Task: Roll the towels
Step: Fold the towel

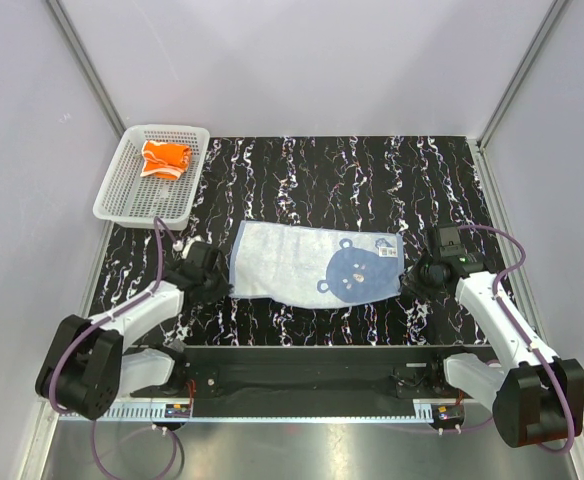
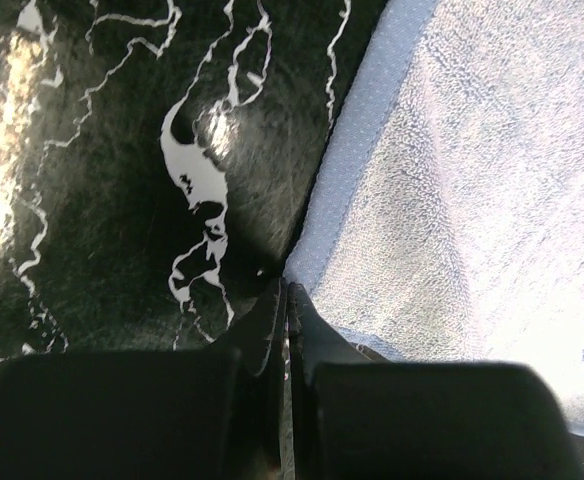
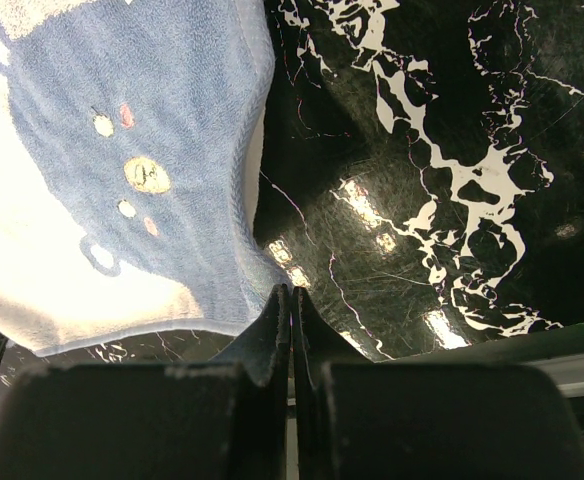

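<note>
1. We see the blue towel (image 1: 292, 262) spread flat in the middle of the counter (image 1: 322, 170). Its long sides run left to right, and it lies between the two arms.
2. A darker blue bear print (image 1: 352, 270) sits on the towel's right half, close to the right short edge.
3. The orange towel (image 1: 165, 158) lies bundled up inside the basket (image 1: 109, 190). The basket stands at the far left corner of the counter, well apart from the blue towel.
4. The left claw (image 1: 222, 287) is low over the counter at the blue towel's near left corner.
5. In the left wrist view, the left claw (image 2: 285, 290) is closed, its fingers pressed together with no gap. Their tips meet the very point of the towel's corner (image 2: 472, 200), where the smooth hem turns. We cannot tell whether any cloth is caught between them.
6. The right claw (image 1: 410, 280) is low at the towel's right short edge, towards the near corner.
7. In the right wrist view, the right claw (image 3: 291, 295) is also closed, finger against finger. The towel's hem (image 3: 122, 150) curves down to touch its left fingertip. We cannot tell here either whether the cloth is nipped or only touched.
8. To the outer side of each claw, the wrist views show the black, white-veined counter (image 3: 422, 150), shining under the lights.
</note>
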Controlling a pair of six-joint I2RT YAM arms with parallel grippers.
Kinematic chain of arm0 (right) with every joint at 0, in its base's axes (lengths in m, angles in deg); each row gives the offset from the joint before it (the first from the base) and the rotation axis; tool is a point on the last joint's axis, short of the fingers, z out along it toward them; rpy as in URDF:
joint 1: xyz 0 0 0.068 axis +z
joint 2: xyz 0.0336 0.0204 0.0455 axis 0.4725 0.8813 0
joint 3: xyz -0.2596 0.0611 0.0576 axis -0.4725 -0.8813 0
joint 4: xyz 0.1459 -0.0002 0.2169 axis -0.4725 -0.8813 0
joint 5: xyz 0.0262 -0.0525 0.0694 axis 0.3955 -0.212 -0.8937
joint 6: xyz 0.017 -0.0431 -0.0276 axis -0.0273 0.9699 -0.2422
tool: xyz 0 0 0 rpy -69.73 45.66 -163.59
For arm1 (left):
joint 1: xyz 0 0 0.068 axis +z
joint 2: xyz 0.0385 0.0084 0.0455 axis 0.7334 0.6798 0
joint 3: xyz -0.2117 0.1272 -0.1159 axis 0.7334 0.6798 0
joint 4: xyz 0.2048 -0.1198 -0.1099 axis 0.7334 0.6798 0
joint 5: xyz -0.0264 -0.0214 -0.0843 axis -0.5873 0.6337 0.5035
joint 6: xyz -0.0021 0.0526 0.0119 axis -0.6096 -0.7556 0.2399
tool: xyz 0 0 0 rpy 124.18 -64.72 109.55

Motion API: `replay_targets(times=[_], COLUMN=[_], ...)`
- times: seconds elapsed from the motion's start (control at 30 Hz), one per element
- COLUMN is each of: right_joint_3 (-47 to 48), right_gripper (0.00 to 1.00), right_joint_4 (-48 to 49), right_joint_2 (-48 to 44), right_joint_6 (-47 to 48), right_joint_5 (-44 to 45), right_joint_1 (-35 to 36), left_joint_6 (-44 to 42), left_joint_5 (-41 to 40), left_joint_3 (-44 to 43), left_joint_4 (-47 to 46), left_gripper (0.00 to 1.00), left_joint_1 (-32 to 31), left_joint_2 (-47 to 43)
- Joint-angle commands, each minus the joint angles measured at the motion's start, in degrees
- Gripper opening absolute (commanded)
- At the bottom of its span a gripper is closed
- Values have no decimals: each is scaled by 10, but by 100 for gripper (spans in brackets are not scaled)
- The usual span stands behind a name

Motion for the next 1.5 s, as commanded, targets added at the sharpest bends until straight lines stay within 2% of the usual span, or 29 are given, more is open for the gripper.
replay_targets(times=[0.0, 0.4, 0.67, 0.87, 1.17, 1.47], right_joint_3=[17, 19, 1, 5, 47, 113], right_gripper=[0, 0, 0, 0, 0, 0], right_joint_4=[9, -11, -21, -49, -53, -36], right_joint_2=[-6, -41, -60, -111, -90, 4], right_joint_6=[4, -5, -13, -32, -27, 2], right_joint_5=[3, -9, -40, -35, -31, -7], right_joint_1=[1, 1, 1, 1, 1, 1], left_joint_6=[-12, -5, 1, 15, -8, -52], left_joint_5=[2, -5, 7, 12, 5, 16], left_joint_3=[4, -23, -11, -18, -106, -198], left_joint_4=[41, 156, 181, 219, 257, 249], left_gripper=[0, 0, 0, 0, 0, 0], left_joint_1=[0, 0, 0, 0, 1, 27], left_joint_2=[-30, -154, -208, -244, -210, -120])
